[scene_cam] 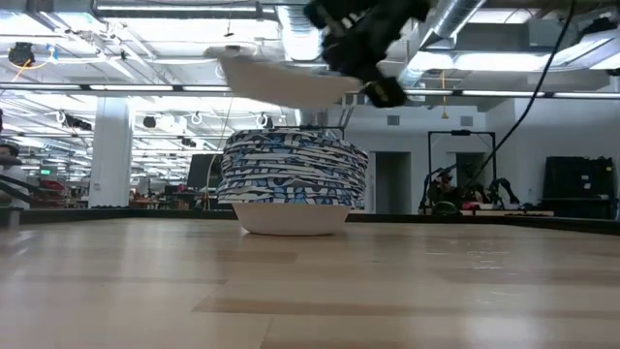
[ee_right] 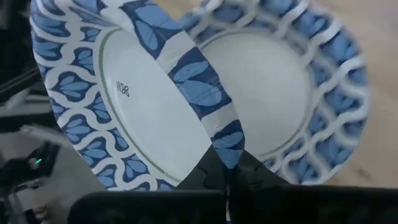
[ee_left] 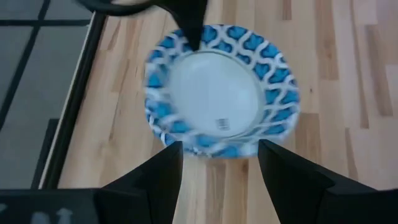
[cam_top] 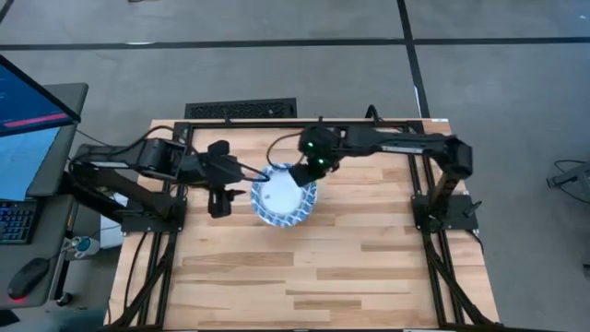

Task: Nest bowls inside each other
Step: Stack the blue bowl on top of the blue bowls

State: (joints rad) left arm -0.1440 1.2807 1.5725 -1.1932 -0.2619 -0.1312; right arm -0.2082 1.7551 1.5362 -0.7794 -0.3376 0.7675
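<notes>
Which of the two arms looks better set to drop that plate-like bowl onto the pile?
The right. Its gripper is shut on the rim of a shallow blue-and-white patterned bowl, held just above the nested stack of matching bowls. The left gripper waits open and empty beside the stack.

Wooden table [cam_top: 304, 277]; monitor [cam_top: 28, 138]; keyboard [cam_top: 17, 221]

Grey floor [cam_top: 277, 65] with dark seams, floor vent [cam_top: 241, 109], monitor [cam_top: 28, 120] left; fluorescent ceiling lights [scene_cam: 126, 58], white pillar [scene_cam: 111, 145].

bowl [scene_cam: 281, 79] held above stack [scene_cam: 294, 179]
</notes>
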